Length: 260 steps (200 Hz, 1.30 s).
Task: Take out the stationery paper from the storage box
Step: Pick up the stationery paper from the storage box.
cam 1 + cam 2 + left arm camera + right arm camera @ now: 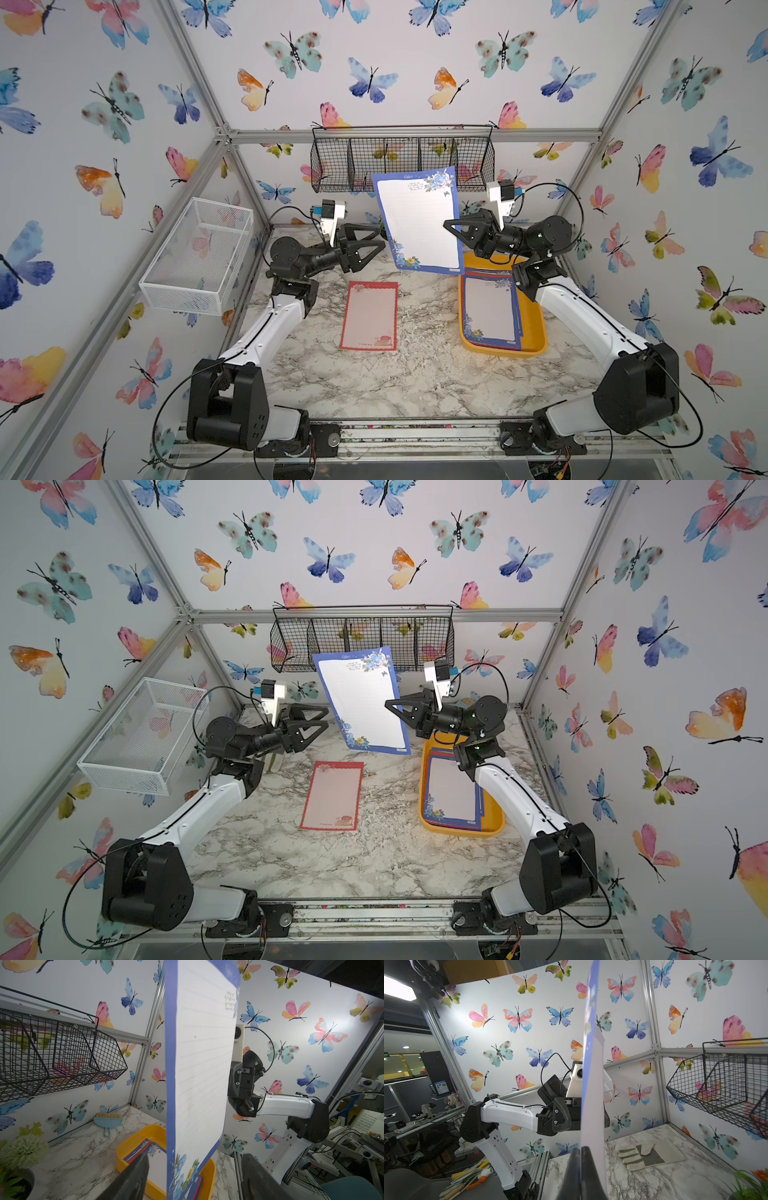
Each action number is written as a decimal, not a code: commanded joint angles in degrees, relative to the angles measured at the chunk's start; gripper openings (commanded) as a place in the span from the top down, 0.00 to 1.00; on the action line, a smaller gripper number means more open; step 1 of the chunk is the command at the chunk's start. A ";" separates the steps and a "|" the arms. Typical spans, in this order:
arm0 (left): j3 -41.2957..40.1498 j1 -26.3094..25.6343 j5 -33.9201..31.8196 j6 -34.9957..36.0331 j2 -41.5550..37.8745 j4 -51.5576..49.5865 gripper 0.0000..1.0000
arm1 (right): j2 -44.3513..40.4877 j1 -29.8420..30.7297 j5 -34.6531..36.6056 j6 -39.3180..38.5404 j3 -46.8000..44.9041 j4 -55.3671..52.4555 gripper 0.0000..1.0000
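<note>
A blue-bordered sheet of stationery paper [419, 220] [361, 700] hangs upright in the air above the table. My right gripper [451, 228] [581, 1149] is shut on its right edge. My left gripper [384, 239] [193, 1176] is open at the sheet's lower left edge, which stands between the fingers [133, 1178] without touching them. The yellow storage box [536, 332] [133, 1147] sits under the right arm with more blue- and red-bordered sheets [490, 316] inside. A red-bordered sheet [369, 316] [332, 796] lies flat on the marble table.
A white mesh basket [199, 257] hangs on the left wall and a black wire basket [401, 160] on the back wall. At the back of the table lie a blue hand brush [108, 1121], a work glove [648, 1155] and a potted plant [22, 1151].
</note>
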 commanded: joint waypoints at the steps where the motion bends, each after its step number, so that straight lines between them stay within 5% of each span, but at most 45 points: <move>1: 0.94 -0.50 0.60 -1.81 0.87 3.22 0.31 | 1.69 1.13 -0.30 5.01 -1.32 8.72 0.98; 44: 0.75 -0.62 0.71 -2.21 1.11 3.22 0.38 | 4.91 2.12 -0.06 12.19 -1.98 18.59 0.98; 104: -0.43 -0.75 0.59 -1.67 -0.81 3.79 0.69 | 4.28 2.37 1.52 11.68 -4.07 18.30 0.98; 174: -0.77 -1.63 0.32 -1.70 -1.67 3.77 0.72 | 3.75 3.48 2.94 10.40 -6.19 17.02 0.98; 260: -2.63 -1.85 0.23 -0.57 -4.46 4.54 0.97 | 2.50 3.84 4.36 7.87 -6.12 13.43 0.98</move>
